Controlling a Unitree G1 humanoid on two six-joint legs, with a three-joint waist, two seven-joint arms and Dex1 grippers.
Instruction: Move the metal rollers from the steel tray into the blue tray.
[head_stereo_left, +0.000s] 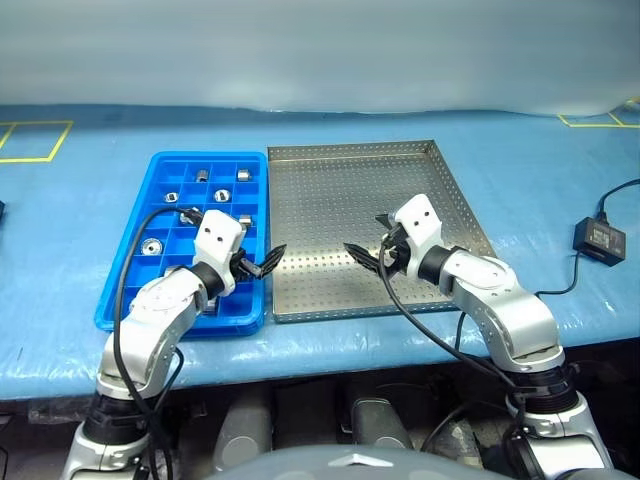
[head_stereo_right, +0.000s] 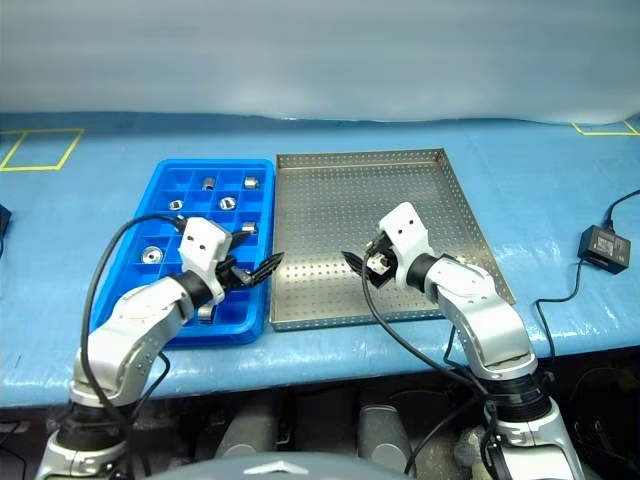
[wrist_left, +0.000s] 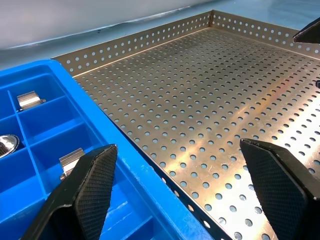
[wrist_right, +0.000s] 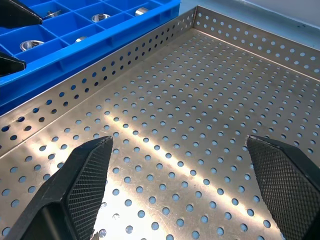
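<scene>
The steel tray (head_stereo_left: 350, 200) lies at the table's middle, its perforated floor bare wherever I can see it. To its left, edge to edge, sits the blue tray (head_stereo_left: 210, 156), with several metal rollers (head_stereo_left: 222, 195) spread over its compartments. My left gripper (head_stereo_left: 268, 260) hangs open and empty above the blue tray's near right corner, next to the seam between the trays. In the left wrist view its fingers (wrist_left: 95, 185) straddle that seam, a roller (wrist_left: 72, 160) just beyond one. My right gripper (head_stereo_left: 358, 256) is open and empty over the steel tray's near left part.
A small black box (head_stereo_left: 598, 238) with a cable lies on the blue table cover to the right of the steel tray. Yellow tape marks (head_stereo_left: 35, 140) sit at the far left and far right. The table's front edge runs just below both trays.
</scene>
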